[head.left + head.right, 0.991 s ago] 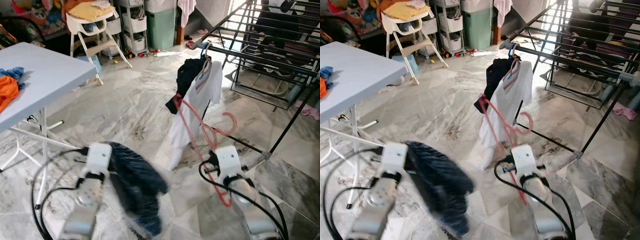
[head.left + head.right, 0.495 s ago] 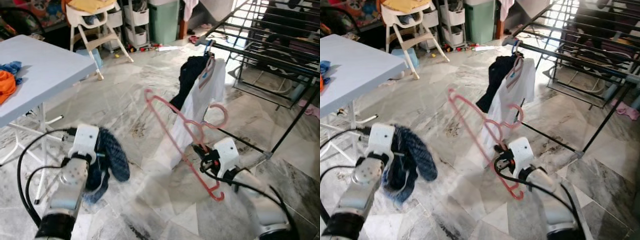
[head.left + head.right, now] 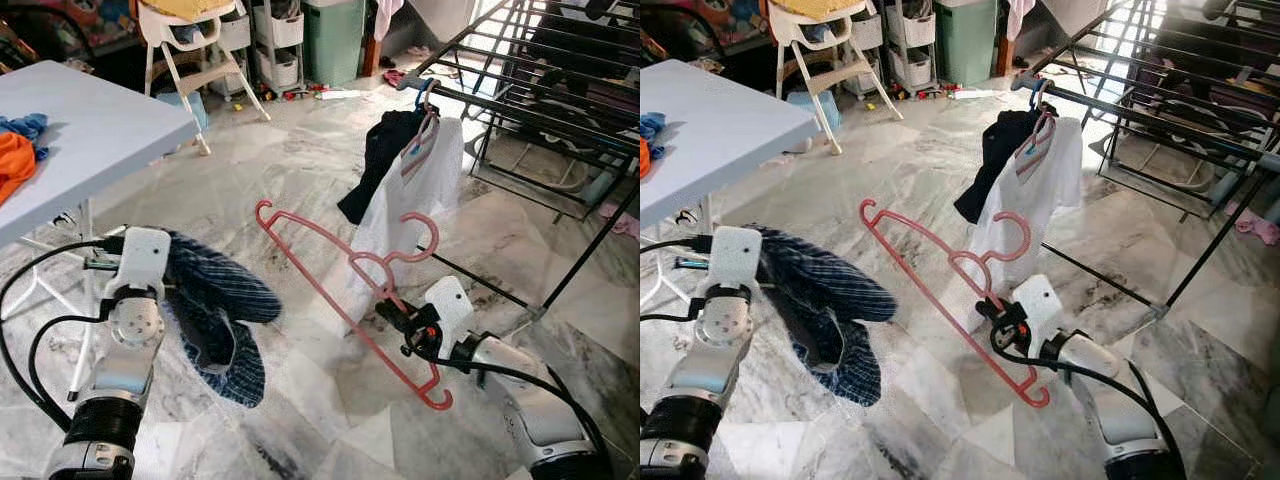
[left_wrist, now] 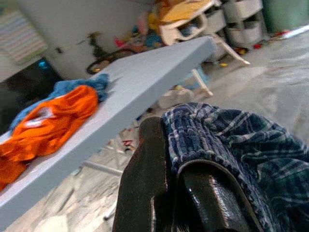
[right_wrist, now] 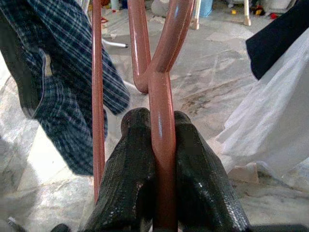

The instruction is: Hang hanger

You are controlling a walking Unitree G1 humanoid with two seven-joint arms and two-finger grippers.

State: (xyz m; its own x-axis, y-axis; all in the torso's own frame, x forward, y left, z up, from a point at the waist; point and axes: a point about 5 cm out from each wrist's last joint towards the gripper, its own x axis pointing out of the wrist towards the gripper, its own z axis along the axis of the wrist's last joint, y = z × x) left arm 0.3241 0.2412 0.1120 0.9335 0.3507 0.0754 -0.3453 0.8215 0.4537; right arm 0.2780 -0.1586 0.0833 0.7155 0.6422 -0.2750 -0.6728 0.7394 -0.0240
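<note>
Right gripper (image 5: 163, 164) pinches the pink hanger (image 3: 340, 270) at its neck; hanger tilts up and leftward from the fingers, above the floor. Left gripper (image 4: 169, 183) clamps a blue plaid garment (image 3: 215, 310), draped at left.

Head cameras: look forward and down from above both hands, at the marble floor (image 3: 300, 180) and drying rack (image 3: 520, 110) beyond them.
Left wrist camera: close along the left hand (image 4: 164, 193), looking level past the table's edge.
Right wrist camera: close along the right hand (image 5: 161, 183).
Shared: the plaid garment (image 5: 63, 82) shows from head and both wrists.
</note>
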